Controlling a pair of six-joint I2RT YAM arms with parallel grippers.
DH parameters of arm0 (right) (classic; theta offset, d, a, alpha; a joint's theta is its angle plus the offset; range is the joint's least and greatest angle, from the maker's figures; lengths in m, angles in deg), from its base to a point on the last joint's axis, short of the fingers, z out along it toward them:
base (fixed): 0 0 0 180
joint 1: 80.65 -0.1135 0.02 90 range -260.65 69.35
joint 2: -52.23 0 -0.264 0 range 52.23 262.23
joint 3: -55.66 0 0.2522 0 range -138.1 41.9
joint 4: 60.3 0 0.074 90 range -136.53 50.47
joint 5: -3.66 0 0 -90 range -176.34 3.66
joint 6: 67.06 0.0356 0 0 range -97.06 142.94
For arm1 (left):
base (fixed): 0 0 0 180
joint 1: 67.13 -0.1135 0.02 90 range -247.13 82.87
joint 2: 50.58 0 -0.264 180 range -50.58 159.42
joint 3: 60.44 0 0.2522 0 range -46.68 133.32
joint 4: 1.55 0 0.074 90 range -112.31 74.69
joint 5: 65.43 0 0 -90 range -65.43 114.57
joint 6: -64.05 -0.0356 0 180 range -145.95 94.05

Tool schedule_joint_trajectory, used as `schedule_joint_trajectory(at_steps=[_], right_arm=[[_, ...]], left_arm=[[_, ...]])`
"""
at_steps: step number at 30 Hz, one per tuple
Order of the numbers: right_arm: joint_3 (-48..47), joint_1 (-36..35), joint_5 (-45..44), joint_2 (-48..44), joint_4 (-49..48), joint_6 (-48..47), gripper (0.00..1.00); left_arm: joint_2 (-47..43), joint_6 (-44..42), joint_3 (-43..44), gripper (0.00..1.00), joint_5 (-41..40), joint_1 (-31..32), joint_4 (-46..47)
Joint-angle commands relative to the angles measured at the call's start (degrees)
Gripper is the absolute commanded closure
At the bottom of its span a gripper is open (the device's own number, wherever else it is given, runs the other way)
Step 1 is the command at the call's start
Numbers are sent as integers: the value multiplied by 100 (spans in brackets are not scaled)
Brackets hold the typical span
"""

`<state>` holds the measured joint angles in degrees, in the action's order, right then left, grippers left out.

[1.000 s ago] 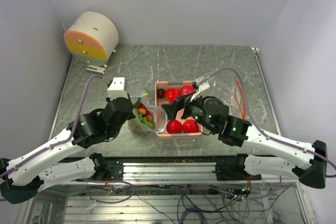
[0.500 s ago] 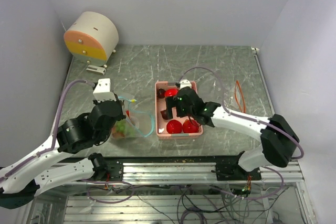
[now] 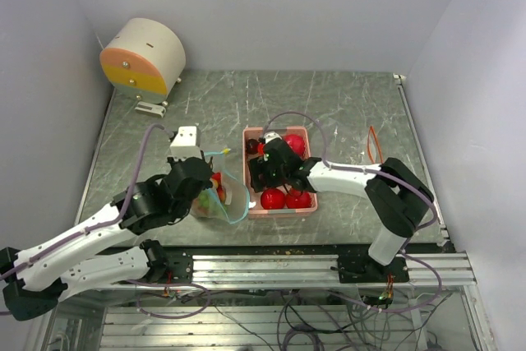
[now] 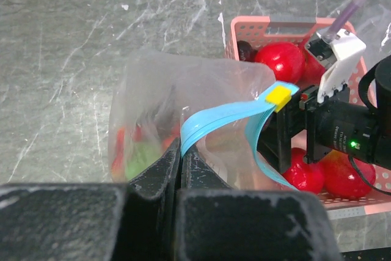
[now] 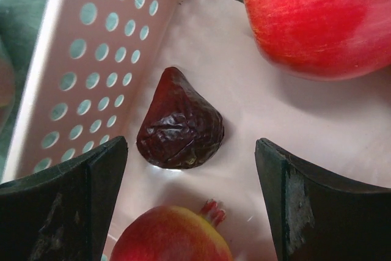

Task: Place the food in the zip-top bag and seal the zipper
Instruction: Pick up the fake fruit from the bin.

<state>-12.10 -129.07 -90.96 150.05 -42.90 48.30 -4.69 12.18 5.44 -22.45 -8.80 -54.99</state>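
Observation:
My left gripper (image 3: 207, 192) is shut on the blue zipper edge (image 4: 208, 120) of the clear zip-top bag (image 4: 159, 90), left of the pink tray (image 3: 279, 210). Green and red food (image 4: 137, 158) shows through the bag. A yellow slider (image 4: 280, 96) sits on the zipper. My right gripper (image 3: 260, 159) is open and low inside the tray. In the right wrist view the gripper (image 5: 189, 145) has its fingers either side of a dark wrinkled fig-like piece (image 5: 180, 129), without touching it. A red apple (image 5: 317, 16) and a pomegranate-like fruit (image 5: 171, 239) lie beside it. More red balls (image 3: 284, 198) lie in the tray's near end.
A round beige drum with an orange and yellow face (image 3: 144, 57) stands at the back left. An orange cord (image 3: 375, 152) lies right of the tray. The tray's perforated wall (image 5: 91, 59) is close on the left finger's side. Walls enclose the table.
My right gripper has reached further left and down into the tray's back-left part. My left gripper swung the bag left, then back toward the tray.

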Motion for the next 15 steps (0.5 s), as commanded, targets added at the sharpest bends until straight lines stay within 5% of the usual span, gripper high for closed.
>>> schedule_joint_trajectory(at_steps=[1,5,11,15], right_arm=[[-145,52,31,281,-219,-113,16],[-188,48,-5,447,-163,-110,24],[12,50,-61,157,-387,-166,59],[64,49,-182,-367,-243,-177,65]], left_arm=[[136,-15,-192,93,175,-20,453],[108,40,-312,93,216,-23,513],[21,62,-361,93,208,-31,485],[36,78,-350,93,190,-29,427]])
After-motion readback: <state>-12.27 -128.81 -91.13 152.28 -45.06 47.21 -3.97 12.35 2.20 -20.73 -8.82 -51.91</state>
